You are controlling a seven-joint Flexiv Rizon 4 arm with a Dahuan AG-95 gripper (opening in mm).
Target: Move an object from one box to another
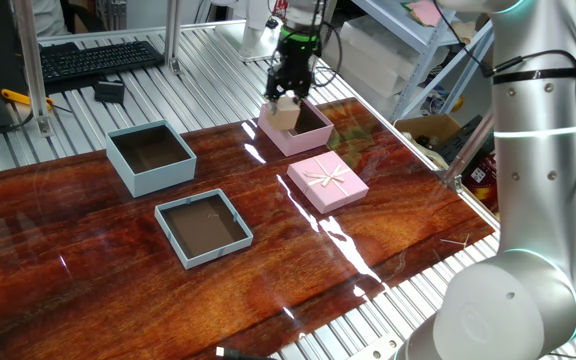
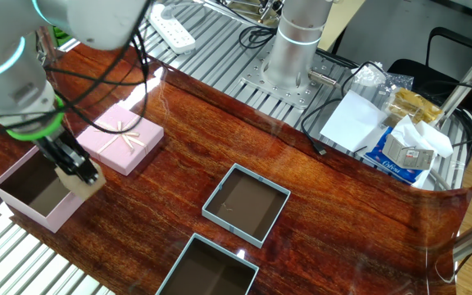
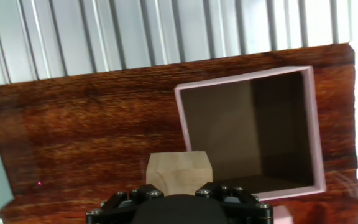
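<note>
One cube (image 1: 285,113) hangs clamped between the gripper (image 1: 290,97) fingers, lifted above the near-left rim of the pink box (image 1: 313,135), whose dark inside is bare. Just beside that box lies the pink lid (image 1: 327,181) with its bow. Two blue-grey boxes, the tall box (image 1: 150,156) and the tray (image 1: 204,228), sit well apart from the cube on the wood table (image 1: 88,270).

The gripper housing (image 3: 182,210) hides the wooden cube's (image 3: 178,169) lower part and the jaws.
</note>
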